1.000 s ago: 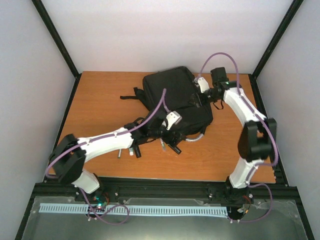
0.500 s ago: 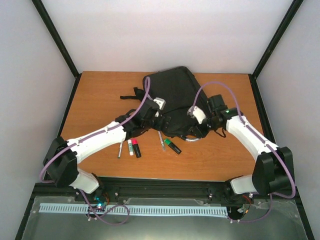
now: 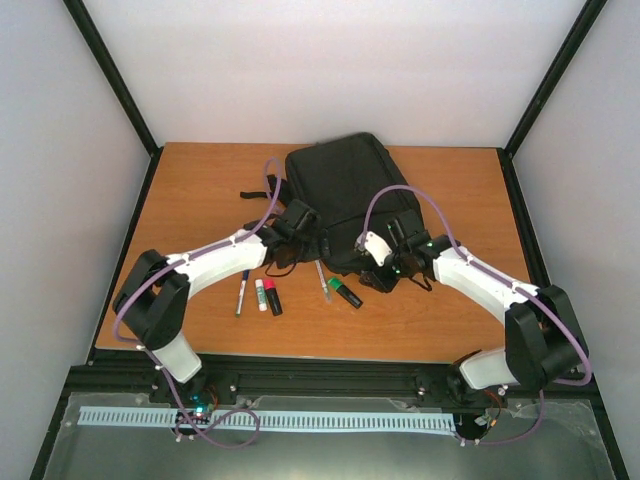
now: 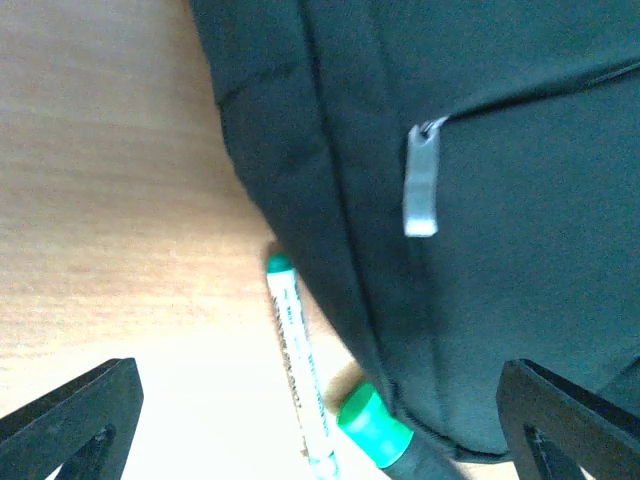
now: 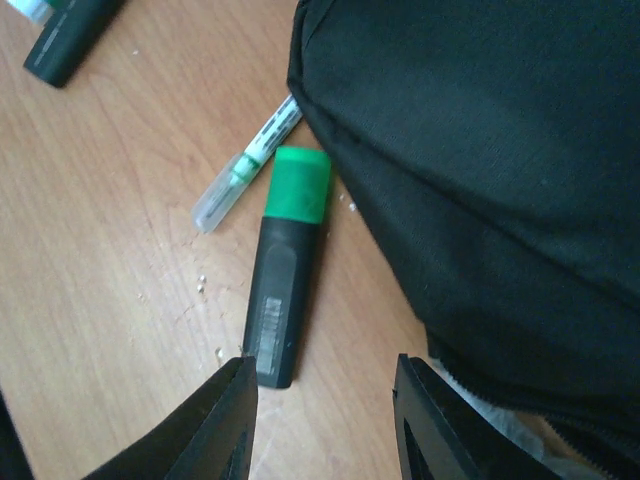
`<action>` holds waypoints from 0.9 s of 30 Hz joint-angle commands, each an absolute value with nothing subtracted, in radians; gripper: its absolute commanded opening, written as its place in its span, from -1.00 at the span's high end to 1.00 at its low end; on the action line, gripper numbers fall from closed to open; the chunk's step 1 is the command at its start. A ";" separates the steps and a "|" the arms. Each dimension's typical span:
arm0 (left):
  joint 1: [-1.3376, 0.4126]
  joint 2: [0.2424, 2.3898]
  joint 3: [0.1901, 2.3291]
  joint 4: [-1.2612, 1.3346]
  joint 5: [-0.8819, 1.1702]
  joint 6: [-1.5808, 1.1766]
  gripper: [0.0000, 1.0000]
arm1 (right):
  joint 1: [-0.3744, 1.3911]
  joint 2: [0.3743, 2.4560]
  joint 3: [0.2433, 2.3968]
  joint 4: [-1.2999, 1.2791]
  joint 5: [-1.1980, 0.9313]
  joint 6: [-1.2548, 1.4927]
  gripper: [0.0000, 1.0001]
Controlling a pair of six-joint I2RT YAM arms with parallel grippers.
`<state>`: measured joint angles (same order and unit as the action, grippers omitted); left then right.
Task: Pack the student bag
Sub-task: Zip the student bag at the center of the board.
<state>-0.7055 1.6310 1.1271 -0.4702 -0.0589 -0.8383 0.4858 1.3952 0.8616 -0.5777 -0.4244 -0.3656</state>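
Right gripper (image 5: pixel 325 420) moved round to near edge of black student bag (image 3: pixel 345 185), fingers part-open, empty, near green highlighter (image 5: pixel 285 280), left gripper (image 4: pixel 318 405) spread wide, empty, bag lying flat.

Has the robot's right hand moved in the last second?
Yes. The right hand came from the table's far side toward its near edge, alongside the student bag.

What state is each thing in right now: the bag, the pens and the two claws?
student bag: lying flat, near-edge zip looks partly open
green highlighter: capped, lying beside the student bag
green pen: lying flat, one end at the student bag's edge
left gripper: open, holding nothing
right gripper: open, holding nothing
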 commanded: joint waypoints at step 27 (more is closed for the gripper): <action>-0.732 1.511 0.943 -0.135 -0.042 -1.228 -0.37 | 0.515 1.438 0.836 -0.539 -0.339 -0.295 0.02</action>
